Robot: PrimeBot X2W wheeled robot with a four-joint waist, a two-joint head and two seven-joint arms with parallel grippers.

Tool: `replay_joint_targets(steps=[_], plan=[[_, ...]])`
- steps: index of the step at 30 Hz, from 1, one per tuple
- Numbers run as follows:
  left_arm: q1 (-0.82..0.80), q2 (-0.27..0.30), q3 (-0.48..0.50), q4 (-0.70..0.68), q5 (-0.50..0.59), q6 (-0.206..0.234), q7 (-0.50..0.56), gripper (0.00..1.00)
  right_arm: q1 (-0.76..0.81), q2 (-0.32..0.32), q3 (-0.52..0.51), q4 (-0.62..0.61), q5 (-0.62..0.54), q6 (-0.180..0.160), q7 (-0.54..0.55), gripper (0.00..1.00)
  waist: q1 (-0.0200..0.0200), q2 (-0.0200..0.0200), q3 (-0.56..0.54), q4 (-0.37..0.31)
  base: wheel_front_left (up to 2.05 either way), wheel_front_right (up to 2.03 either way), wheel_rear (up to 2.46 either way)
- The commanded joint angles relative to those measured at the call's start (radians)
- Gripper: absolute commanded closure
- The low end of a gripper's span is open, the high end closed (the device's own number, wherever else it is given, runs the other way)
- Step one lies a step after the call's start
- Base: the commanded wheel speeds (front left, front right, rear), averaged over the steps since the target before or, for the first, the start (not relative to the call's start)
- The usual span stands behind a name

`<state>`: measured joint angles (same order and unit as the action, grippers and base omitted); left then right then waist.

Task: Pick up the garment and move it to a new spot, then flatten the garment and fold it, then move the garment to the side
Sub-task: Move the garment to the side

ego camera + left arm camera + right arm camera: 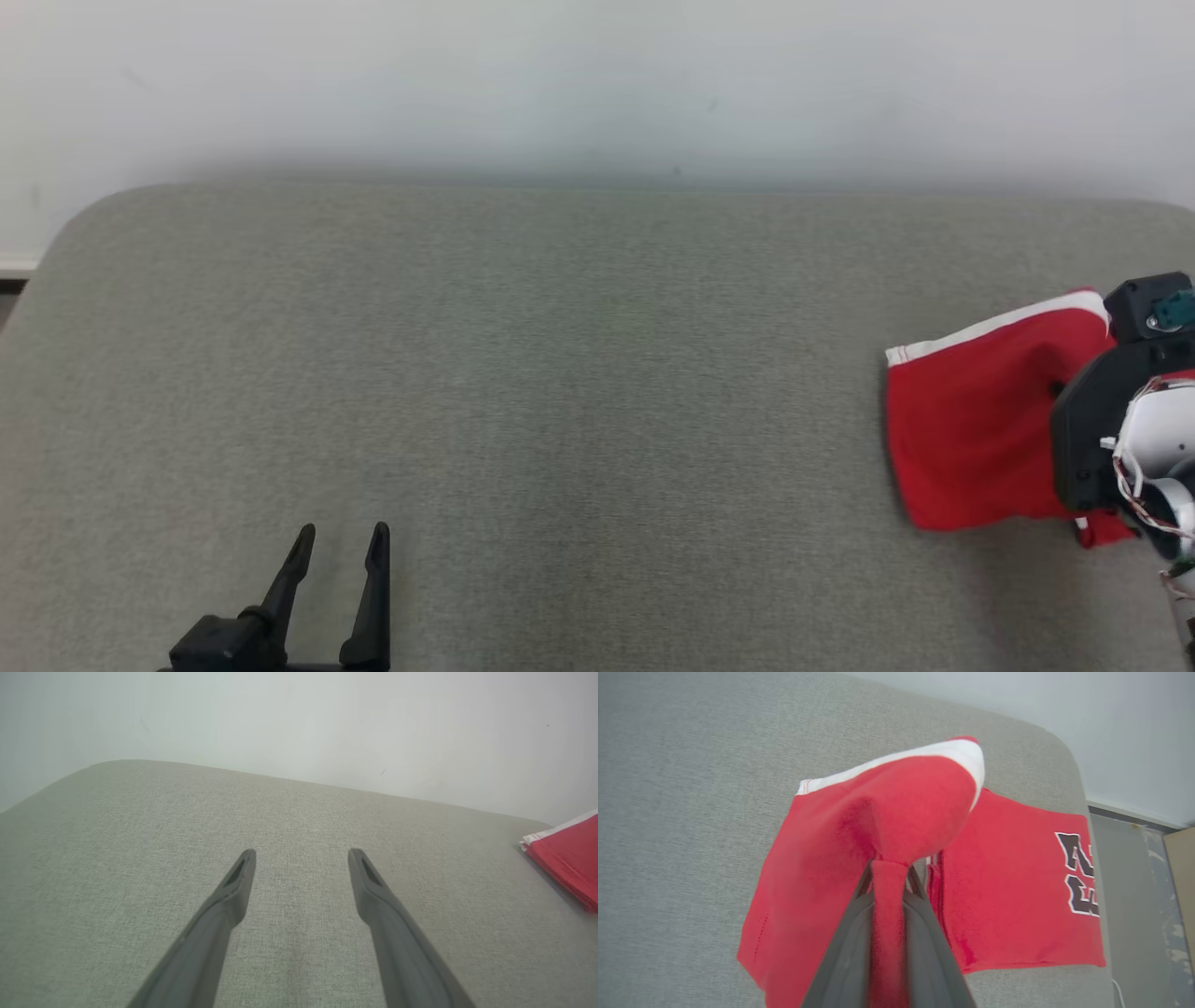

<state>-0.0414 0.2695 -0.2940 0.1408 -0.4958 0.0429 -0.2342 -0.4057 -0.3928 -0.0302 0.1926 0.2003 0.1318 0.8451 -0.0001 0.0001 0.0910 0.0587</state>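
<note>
Grey woven upholstery (560, 392), one padded surface with rounded corners, is backed at 12 o'clock by a plain pale wall (597, 84). Item one: red garment (971, 429), placed at 3 o'clock of the head view near the surface's right edge, well apart from the bare middle. A white band (990, 327) is carried along its 12 o'clock edge, and dark outlined lettering (1080, 872) is seen in the right wrist view toward 3 o'clock (only part of it can be read). One portion is laid flat on the upholstery; another portion is raised into a peak above it. Item two: right gripper (890, 870), positioned over the garment, its dark fingers pressed nearly together with a ridge of red cloth pinched between them; in the head view its fingertips are hidden by its own dark body. Item three: left gripper (343, 532), located at 7 o'clock of the head view, fingers spread wide and pointed toward 12 o'clock, with nothing held between them. In the left wrist view the same spread fingers (233, 891) are seen above bare upholstery, and a corner of the garment (567, 854) is noted at 3 o'clock.
</note>
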Motion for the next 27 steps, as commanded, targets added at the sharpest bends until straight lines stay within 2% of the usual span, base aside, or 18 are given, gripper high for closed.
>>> replay_joint_targets(steps=[1, 5, 8, 15, 19, 22, 27], plan=[[-0.008, 0.009, -0.002, -0.006, -0.002, -0.003, 0.003, 0.00, -0.006, -0.031, 0.021, -0.003, 0.007, -0.002, 0.002, 1.00, 0.0001, -0.0001, 0.012, -0.058, 0.00, 0.00, 0.00], [-0.037, 0.013, -0.012, -0.014, 0.008, -0.010, 0.013, 0.00, -0.059, -0.126, 0.127, 0.038, 0.038, -0.002, -0.016, 1.00, 0.0001, -0.0001, 0.052, -0.068, 0.00, 0.00, 0.00], [-0.054, 0.013, -0.019, -0.017, 0.011, -0.014, 0.018, 0.00, -0.106, -0.225, 0.227, 0.071, 0.051, -0.002, -0.042, 1.00, 0.0001, -0.0001, 0.077, -0.062, 0.00, 0.00, 0.00], [-0.076, 0.017, -0.020, -0.017, 0.005, -0.016, 0.017, 0.00, -0.207, -0.394, 0.419, 0.134, 0.093, -0.002, -0.147, 1.00, 0.0001, -0.0001, 0.130, -0.041, 0.00, 0.00, 0.00], [-0.091, 0.012, -0.027, -0.013, 0.005, -0.023, 0.012, 0.00, -0.225, -0.443, 0.438, 0.188, 0.118, -0.002, -0.174, 1.00, 0.0001, -0.0001, 0.149, -0.024, 0.00, 0.00, 0.00], [-0.088, 0.013, -0.026, -0.009, 0.003, -0.020, 0.009, 0.00, -0.215, -0.494, 0.423, 0.213, 0.075, -0.002, -0.175, 1.00, 0.0001, -0.0001, 0.156, -0.019, 0.00, 0.00, 0.00], [-0.088, 0.014, -0.029, -0.006, 0.000, -0.020, 0.009, 0.00, -0.178, -0.485, 0.352, 0.275, 0.036, -0.002, -0.203, 1.00, 0.0001, -0.0001, 0.167, -0.022, 0.00, 0.00, 0.00]])
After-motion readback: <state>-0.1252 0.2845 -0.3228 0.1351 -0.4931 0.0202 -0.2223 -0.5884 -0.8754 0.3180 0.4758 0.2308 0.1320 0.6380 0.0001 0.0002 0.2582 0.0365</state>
